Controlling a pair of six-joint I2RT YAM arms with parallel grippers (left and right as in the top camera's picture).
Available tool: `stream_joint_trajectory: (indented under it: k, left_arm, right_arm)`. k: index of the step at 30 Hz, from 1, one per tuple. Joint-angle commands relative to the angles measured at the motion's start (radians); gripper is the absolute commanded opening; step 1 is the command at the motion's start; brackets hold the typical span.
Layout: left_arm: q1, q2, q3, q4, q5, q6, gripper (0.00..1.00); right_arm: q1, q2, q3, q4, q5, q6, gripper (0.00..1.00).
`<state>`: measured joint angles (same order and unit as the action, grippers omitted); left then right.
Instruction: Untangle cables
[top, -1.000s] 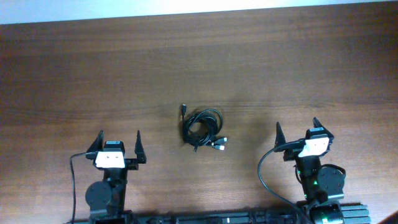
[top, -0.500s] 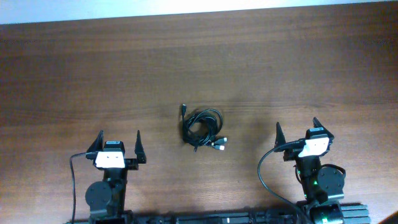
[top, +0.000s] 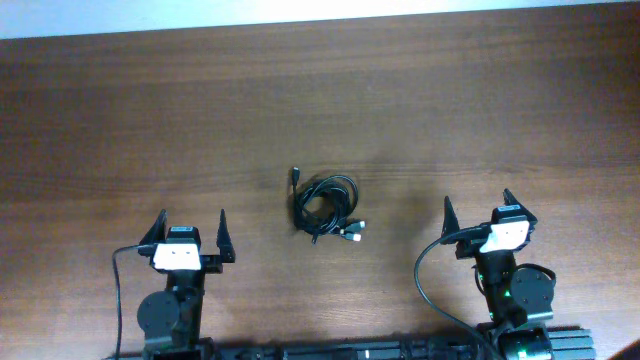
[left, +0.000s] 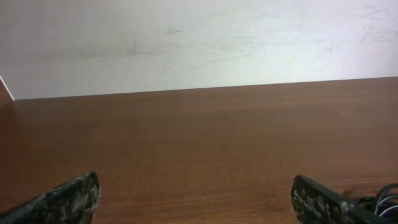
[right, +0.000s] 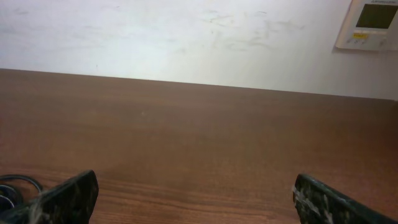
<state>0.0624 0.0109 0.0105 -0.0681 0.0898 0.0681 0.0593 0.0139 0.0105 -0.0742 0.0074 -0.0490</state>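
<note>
Overhead first: the cables (top: 325, 208) lie in one tight black bundle near the middle of the table (top: 420, 100), loops overlapping, not pulled apart. One black plug (top: 296, 176) sticks out at the bundle's upper left, and silvery plug ends sit at its lower right. L gripper (top: 192, 214) is at the near edge, image left, jaws spread wide w/ nothing btwn them. R gripper (top: 477, 198) is at the near edge on the other side, jaws just as wide and also empty. The bundle sits btwn the two, further out on the table, well apart from both.

L wrist cam — the fingers (left: 62, 202) show only at the bottom corners, far apart, w/ bare wood btwn them and nothing held. A bit of cable loop peeks in at the bottom right corner, beside the finger there; touching or not, can't tell. The rest is table top and white wall (left: 199, 43).

R wrist cam — much the same: fingers at the bottom corners, spread wide, no grip on anything. A cable loop shows at the lower left edge, beside the finger on that side. White wall behind, w/ a small pale wall panel (right: 373, 22) at top right.
</note>
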Motion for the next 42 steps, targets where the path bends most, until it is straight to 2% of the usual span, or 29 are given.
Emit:
stream_joint_trajectory:
  k: [1, 7, 10, 12, 21, 29, 36, 42]
  left_arm:
    - [0.003, -0.006, -0.001, -0.008, 0.001, 0.015, 0.99]
    - [0.003, -0.006, -0.001, -0.008, 0.005, 0.015, 0.99]
    - [0.003, -0.005, -0.001, -0.008, 0.005, -0.029, 0.99]
    - [0.003, 0.001, 0.006, -0.010, 0.050, -0.030, 0.99]
    - [0.003, 0.125, 0.148, -0.110, 0.076, -0.029, 0.99]
    - [0.003, 0.413, 0.347, -0.166, 0.125, -0.029, 0.99]
    - [0.003, 0.732, 0.600, -0.346, 0.144, -0.003, 0.99]
    - [0.003, 0.966, 0.781, -0.497, 0.241, 0.024, 0.99]
  right_arm:
    - [-0.008, -0.011, -0.005, -0.007, 0.005, 0.001, 0.99]
    - [-0.008, -0.011, -0.005, -0.007, 0.005, 0.001, 0.99]
    - [-0.008, -0.011, -0.005, -0.007, 0.005, 0.001, 0.99]
    - [-0.008, -0.011, -0.005, -0.007, 0.005, 0.001, 0.99]
    - [-0.008, -0.011, -0.005, -0.007, 0.005, 0.001, 0.99]
    - [-0.008, -0.011, -0.005, -0.007, 0.005, 0.001, 0.99]
    - [-0.008, -0.011, -0.005, -0.007, 0.005, 0.001, 0.99]
    - [-0.008, -0.011, -0.005, -0.007, 0.005, 0.001, 0.99]
